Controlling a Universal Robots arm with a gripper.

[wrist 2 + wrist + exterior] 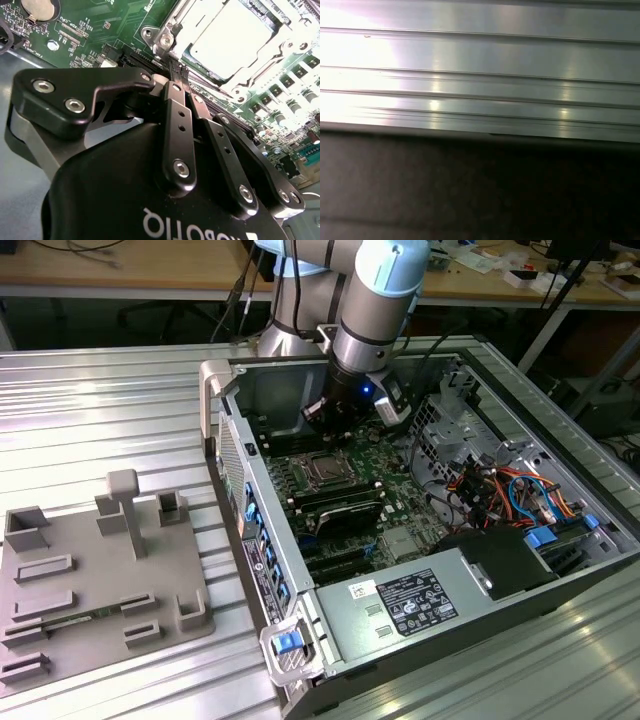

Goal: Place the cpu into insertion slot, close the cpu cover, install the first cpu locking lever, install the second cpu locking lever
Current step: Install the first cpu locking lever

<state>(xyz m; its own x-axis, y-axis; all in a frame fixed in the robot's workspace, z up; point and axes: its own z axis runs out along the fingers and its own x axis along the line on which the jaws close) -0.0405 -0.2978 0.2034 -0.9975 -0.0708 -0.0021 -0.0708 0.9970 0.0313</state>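
Observation:
The cpu (pixel 230 37) lies flat in the insertion slot (pixel 325 472), its pale silvery face up. The silvery cpu cover (pixel 240 80) frames it and looks laid down around it. In the second wrist view, my gripper (pixel 173 67) has its two black fingers (pixel 176 125) pressed together, and I see nothing between them. The tips sit by the socket's corner with the screw (pixel 165 42). In the exterior view the gripper (pixel 322 418) hangs inside the open computer case, just behind the slot. I cannot make out the locking levers.
Black memory slots (pixel 340 505) run beside the socket. A power supply (pixel 400 605) and a bundle of cables (pixel 500 490) fill the case's right side. A grey fixture plate (pixel 100 580) lies on the ribbed aluminium table (pixel 480 60) at the exterior view's left.

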